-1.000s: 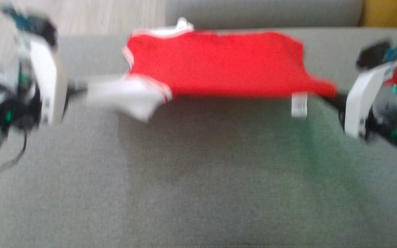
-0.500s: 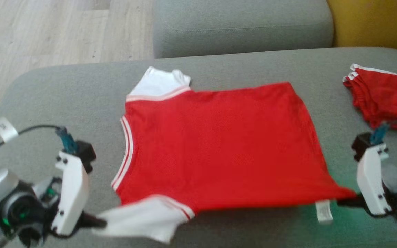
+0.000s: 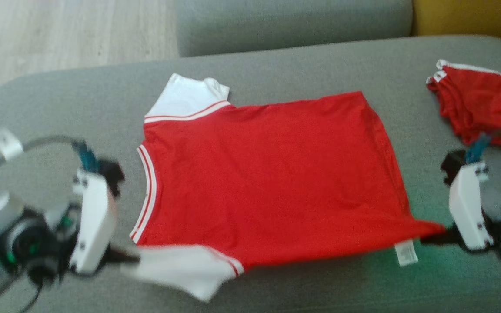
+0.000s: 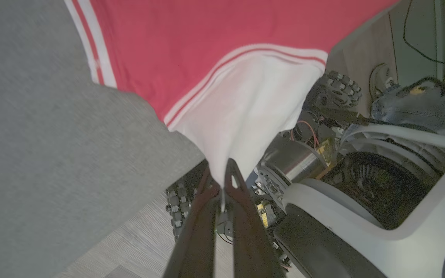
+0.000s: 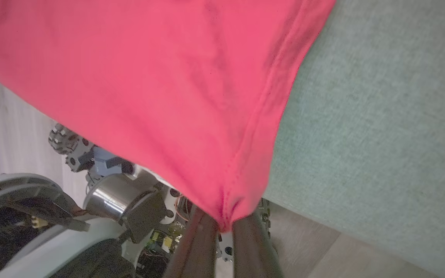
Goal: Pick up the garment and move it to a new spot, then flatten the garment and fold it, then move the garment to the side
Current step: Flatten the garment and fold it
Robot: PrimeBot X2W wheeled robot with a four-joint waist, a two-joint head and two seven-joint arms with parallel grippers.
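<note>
The garment [image 3: 268, 174] is a red shirt with white sleeves and a striped collar, spread over the grey cushion [image 3: 276, 287] with its collar to the left. My left gripper [image 3: 131, 259] is shut on the near white sleeve [image 4: 242, 116], pinched at the fingertips [image 4: 222, 185]. At the lower right my right gripper [image 3: 429, 238] is shut on the near red hem corner [image 5: 226, 208]. The near edge of the shirt hangs taut between the two grippers, a little off the cushion; a white label [image 3: 406, 253] dangles from it.
A second red garment [image 3: 476, 104] lies bunched at the cushion's far right. A grey backrest cushion [image 3: 294, 21] stands behind, wooden floor [image 3: 59, 34] to the far left. The robot's base [image 4: 361, 185] shows under the cushion's near edge.
The shirt has gone from hanging lifted to lying spread over the cushion, both grippers still gripping its near edge. The head camera has tilted, so the whole picture shifted.
</note>
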